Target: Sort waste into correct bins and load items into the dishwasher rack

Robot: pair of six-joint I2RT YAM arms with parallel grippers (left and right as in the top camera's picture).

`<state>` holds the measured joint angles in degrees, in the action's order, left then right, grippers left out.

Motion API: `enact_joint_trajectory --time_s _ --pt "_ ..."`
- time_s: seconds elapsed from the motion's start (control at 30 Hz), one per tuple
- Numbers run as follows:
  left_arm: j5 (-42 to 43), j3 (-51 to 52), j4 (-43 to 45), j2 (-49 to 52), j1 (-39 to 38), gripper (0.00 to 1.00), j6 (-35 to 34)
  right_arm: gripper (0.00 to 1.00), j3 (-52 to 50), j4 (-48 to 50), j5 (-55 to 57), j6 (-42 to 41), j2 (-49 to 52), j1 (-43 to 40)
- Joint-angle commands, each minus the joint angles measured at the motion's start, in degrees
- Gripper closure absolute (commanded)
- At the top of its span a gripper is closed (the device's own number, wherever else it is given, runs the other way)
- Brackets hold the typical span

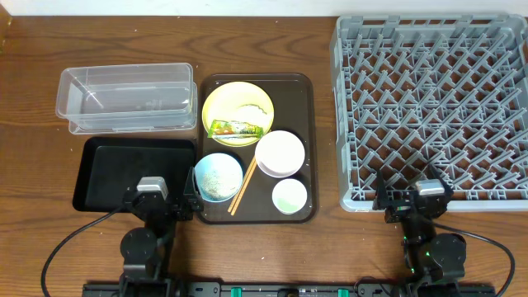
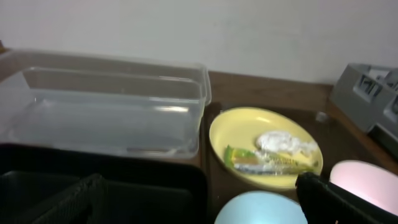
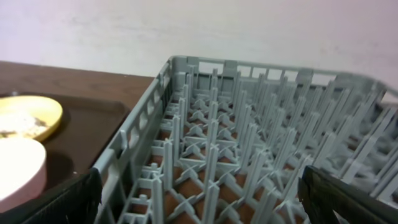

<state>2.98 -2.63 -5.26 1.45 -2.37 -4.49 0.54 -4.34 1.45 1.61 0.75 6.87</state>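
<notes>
Both arms are being held at the table's near edge in the overhead view, the left gripper (image 1: pixel 158 201) and right gripper (image 1: pixel 417 198) standing wide open and empty, probably so each is facing its own work. Waste and dishes are being presented together on the brown serving tray (image 1: pixel 306 148): the yellow plate (image 1: pixel 224 102) bearing a green-yellow wrapper (image 1: pixel 238 129) and whitish scraps (image 1: pixel 252 110), beside the white bowl (image 1: pixel 280 154), blue bowl (image 1: pixel 218 176), cup (image 1: pixel 289 195) and chopsticks (image 1: pixel 243 185). The clear box (image 1: pixel 124 99) and black tray (image 1: pixel 111 169) are lying left, the grey rack (image 1: pixel 429 91) right. From the left wrist, the glossy, crinkled wrapper is being framed between spread fingers (image 2: pixel 336 199). From the right wrist, bare pegs are being faced.
</notes>
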Motion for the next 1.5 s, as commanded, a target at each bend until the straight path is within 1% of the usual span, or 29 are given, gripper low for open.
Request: enact_joint_trajectory --time_s 0.0,0.13,0.23,0.33,0.5,0.57,0.7,0.8,0.83,0.93,1.07,1.27,1.47 --pt "-0.70 -1.18 -5.46 2.32 0.04 0.01 -0.48 0.01 2.54 -2.10 -0.37 -5.73 0.59 -0.48" --pt "-0.50 -6.21 -9.77 8.41 0.04 0.01 -1.55 0.01 7.74 -8.15 1.16 -5.88 2.67 -0.48" --pt "-0.26 -11.39 -12.41 15.34 0.04 0.01 -1.79 0.01 12.50 -12.28 2.19 -5.88 6.38 -0.48" --pt "0.74 -18.38 -16.24 23.61 0.04 0.01 -1.77 0.01 17.44 -15.06 2.19 -6.14 12.13 -0.48" --pt "1.09 -32.06 -23.41 38.38 0.04 0.01 -1.75 0.01 28.41 -20.59 2.19 -7.58 24.92 -0.48" --pt "1.73 -37.66 -27.30 44.09 0.04 0.01 -1.75 0.01 33.57 -23.82 2.14 -7.58 30.60 -0.48" --pt "3.02 -48.89 -39.08 54.66 0.04 0.01 -1.75 0.01 42.88 -31.08 1.25 -7.54 41.22 -0.48" --pt "2.99 -54.42 -47.34 60.37 0.04 0.01 -1.75 0.01 48.13 -34.25 -2.12 -7.56 47.84 -0.48" --pt "2.99 -54.90 -48.43 61.55 0.04 0.01 -1.75 0.01 49.35 -35.10 -3.02 -7.54 49.46 -0.48" --pt "2.99 -54.58 -48.65 64.39 0.04 0.01 -1.75 0.01 51.52 -36.92 -4.61 -7.61 53.13 -0.48" --pt "4.42 -54.55 -50.49 67.91 0.04 0.01 -1.77 0.01 52.00 -36.98 -7.54 -7.63 54.18 -0.48" --pt "11.89 -55.12 -45.33 70.05 0.02 0.01 -2.01 0.01 51.98 -37.79 -7.85 -7.54 54.01 -0.48" --pt "12.00 -62.58 -44.70 73.59 0.02 0.01 -2.21 0.01 51.95 -38.29 -7.76 -7.56 54.01 -0.48"
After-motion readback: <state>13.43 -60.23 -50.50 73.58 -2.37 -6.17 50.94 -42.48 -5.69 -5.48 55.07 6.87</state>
